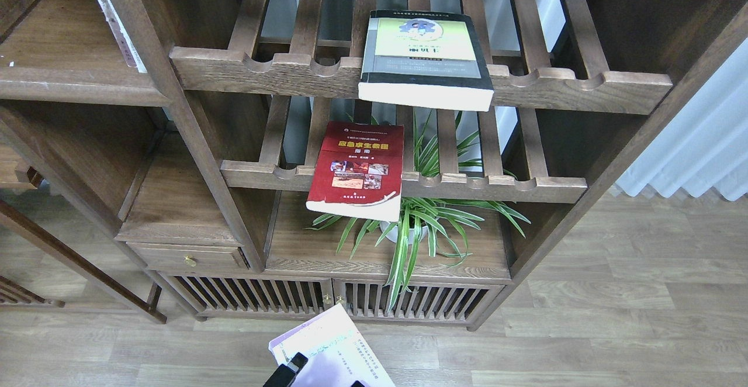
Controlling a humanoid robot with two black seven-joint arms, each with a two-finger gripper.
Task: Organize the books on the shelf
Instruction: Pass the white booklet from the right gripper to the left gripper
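The thick black-edged book with a yellow-green cover lies flat on the upper slatted rack and sticks out over its front rail. The red book with small photos lies on the lower slatted rack, also overhanging. The white-and-lavender book hangs above the floor at the bottom edge. A black gripper, apparently my left, holds its lower end, and one finger lies over its left edge. A flat dark wood shelf with a rounded front edge is at the upper left. My right gripper is out of view.
A spider plant in a white pot stands on the low board under the racks. A thin white-edged object leans against the upright beside the upper-left shelf. A small drawer sits at lower left. Wood floor lies in front, and a curtain hangs at right.
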